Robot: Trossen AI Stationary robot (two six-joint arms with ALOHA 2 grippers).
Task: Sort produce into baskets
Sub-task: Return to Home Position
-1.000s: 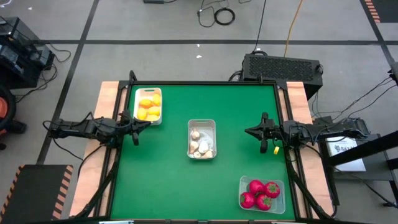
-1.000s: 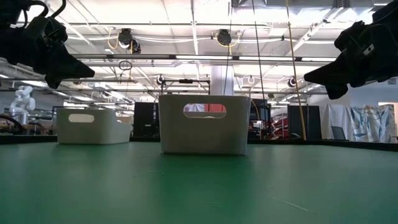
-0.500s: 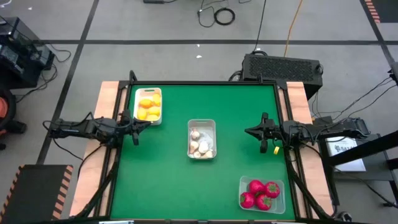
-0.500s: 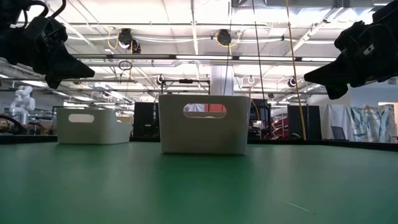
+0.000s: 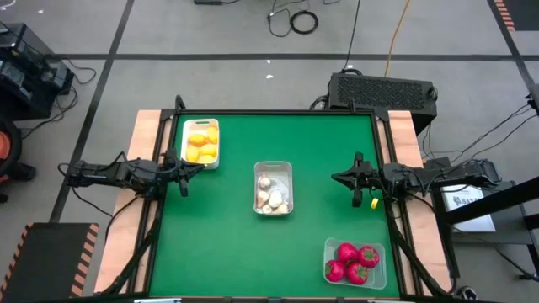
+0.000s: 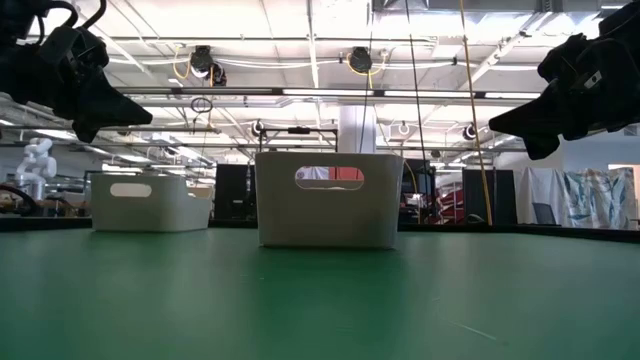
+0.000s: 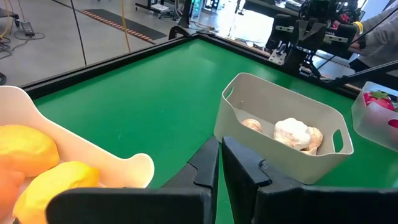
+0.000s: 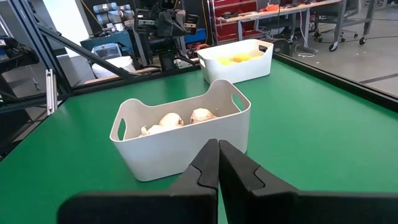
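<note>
Three baskets stand on the green table [image 5: 227, 244]. The far-left basket [image 5: 200, 142] holds yellow lemons [image 7: 28, 162]. The middle basket [image 5: 273, 188] holds off-white garlic bulbs [image 8: 168, 121]. The near-right clear basket [image 5: 354, 262] holds red strawberries [image 5: 349, 259]. My left gripper [image 5: 199, 168] hangs shut above the table's left edge, beside the lemon basket, holding nothing. My right gripper [image 5: 337, 178] hangs shut above the right edge, also holding nothing.
A black box [image 5: 383, 91] sits beyond the table's far right corner. Bare green surface lies between the baskets and along the near left. In the low view only two baskets [image 6: 329, 198] [image 6: 150, 200] show, with the grippers high at both sides.
</note>
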